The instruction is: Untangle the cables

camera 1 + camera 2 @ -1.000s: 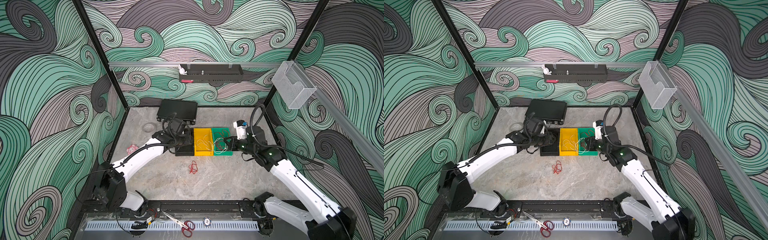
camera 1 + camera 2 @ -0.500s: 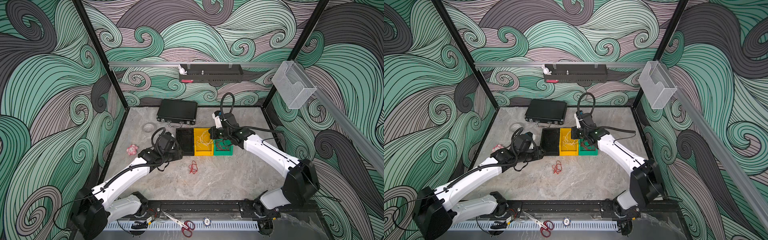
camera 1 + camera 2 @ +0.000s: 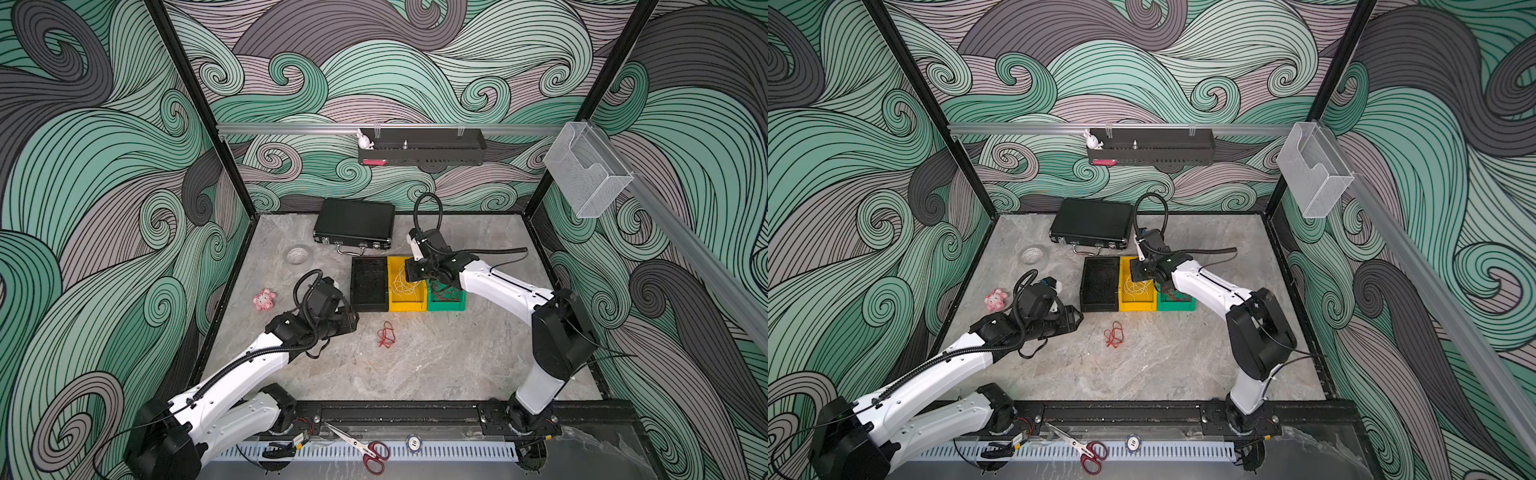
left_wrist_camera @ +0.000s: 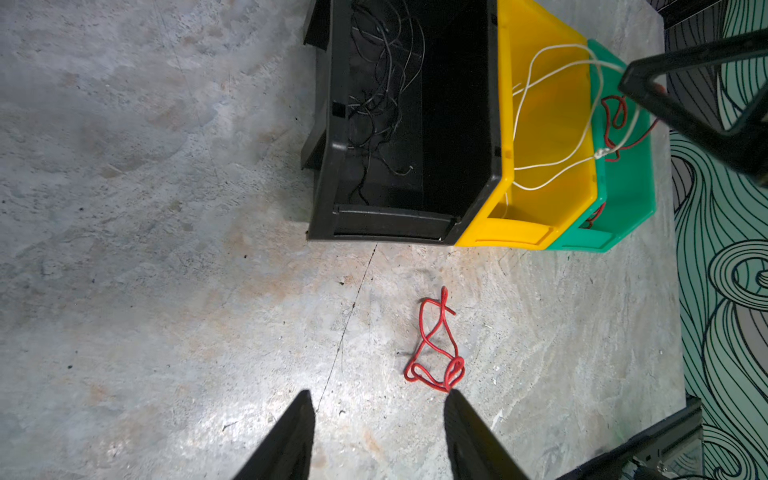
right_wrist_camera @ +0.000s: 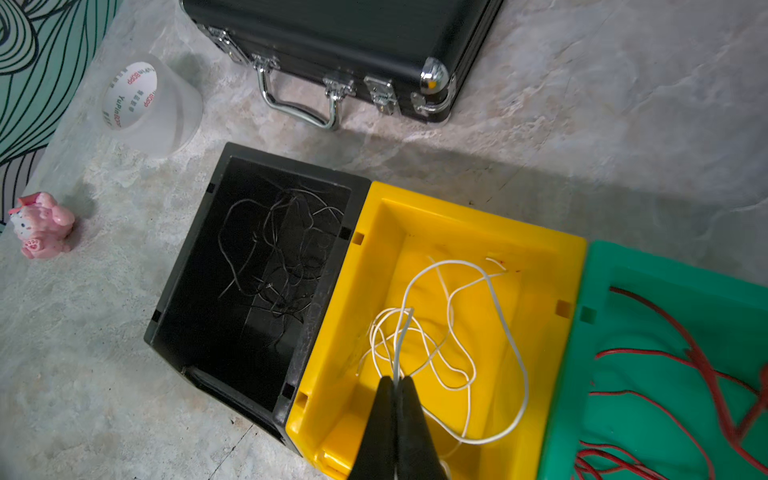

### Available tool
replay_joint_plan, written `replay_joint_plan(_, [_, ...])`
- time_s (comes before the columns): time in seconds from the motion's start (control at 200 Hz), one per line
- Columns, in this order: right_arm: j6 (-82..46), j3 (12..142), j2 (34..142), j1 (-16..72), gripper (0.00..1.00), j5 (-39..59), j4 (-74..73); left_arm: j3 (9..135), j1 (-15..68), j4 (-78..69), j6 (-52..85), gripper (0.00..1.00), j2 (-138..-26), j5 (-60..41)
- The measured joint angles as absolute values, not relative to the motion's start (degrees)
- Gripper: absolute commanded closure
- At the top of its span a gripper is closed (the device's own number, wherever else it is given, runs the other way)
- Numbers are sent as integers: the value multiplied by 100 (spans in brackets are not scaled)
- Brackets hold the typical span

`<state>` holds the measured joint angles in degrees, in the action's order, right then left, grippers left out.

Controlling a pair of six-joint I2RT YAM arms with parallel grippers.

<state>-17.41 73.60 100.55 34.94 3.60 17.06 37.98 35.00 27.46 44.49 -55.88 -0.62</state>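
Right tool (image 5: 397, 380), on an arm (image 3: 498, 286) stretched from the near right, pinches a white cable (image 5: 432, 353) above the yellow bin (image 5: 478, 222). Left tool (image 4: 376, 401) hangs open, low over the surface (image 4: 166, 291), near a loose red cable (image 4: 436, 345). Black cables (image 5: 278, 257) lie in the black bin (image 5: 187, 282); red cables (image 5: 685, 374), partly cut off, lie in the green bin (image 5: 602, 270).

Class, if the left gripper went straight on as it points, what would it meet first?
Probably the loose red cable on the table, just ahead of one finger of the left gripper; the black bin lies beyond. Depth is unclear.
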Motion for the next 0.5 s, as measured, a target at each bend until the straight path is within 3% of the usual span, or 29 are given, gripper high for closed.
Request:
replay_joint_plan(0.255, [-2051,7360,10363,3489,96,954,1380,3798,3498,2740,4539,47,-5603,-130])
replay_joint_plan(0.5, [-2016,7360,10484,3413,94,781,1400,3793,3498,2727,4571,47,-5616,-276])
